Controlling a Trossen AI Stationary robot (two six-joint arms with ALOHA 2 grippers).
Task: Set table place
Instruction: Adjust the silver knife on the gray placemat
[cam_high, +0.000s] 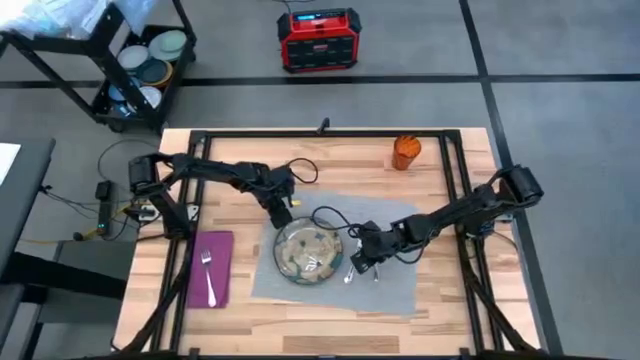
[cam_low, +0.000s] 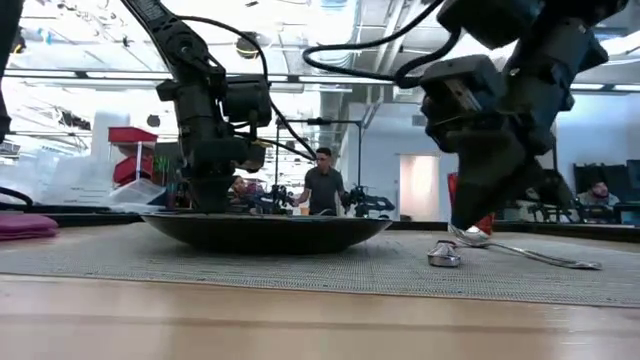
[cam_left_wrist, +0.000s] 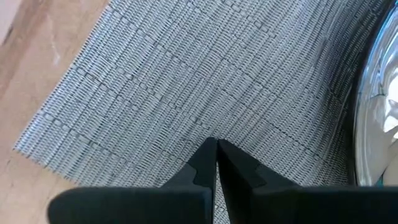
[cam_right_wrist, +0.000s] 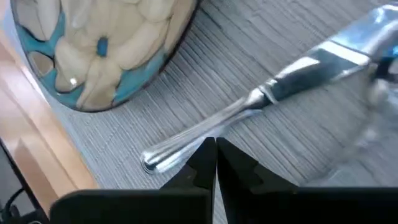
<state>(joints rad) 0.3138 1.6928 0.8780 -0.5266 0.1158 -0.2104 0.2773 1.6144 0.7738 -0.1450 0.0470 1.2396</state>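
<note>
The grey mat (cam_high: 400, 285) lies in the middle of the wooden table (cam_high: 450, 320). The beige patterned plate (cam_high: 308, 250) sits on the mat. Right of the plate, a knife (cam_right_wrist: 249, 102) and a spoon (cam_low: 470, 238) lie on the mat. A fork (cam_high: 209, 276) rests on the magenta napkin (cam_high: 212, 262) at the table's left. The orange cup (cam_high: 405, 152) stands at the far right. My left gripper (cam_left_wrist: 216, 144) is shut over the mat by the plate's far-left rim (cam_left_wrist: 373, 93). My right gripper (cam_right_wrist: 214, 144) is shut, low at the knife's handle. My right gripper's shut fingertips stand at the knife's handle (cam_right_wrist: 196, 132), near its free end, slanting down from the table's right. I cannot tell whether they touch it; the knife lies flat on the mat. My left gripper's shut tips point down at the mat (cam_left_wrist: 186, 93); touch cannot be told.
Black cables (cam_high: 330, 215) loop over the mat's far side between the arms. Beyond the table's far left stands a cart with stacked dishes (cam_high: 150, 65), and a red box (cam_high: 318, 38) sits on the floor. People (cam_low: 322, 185) are in the room behind.
</note>
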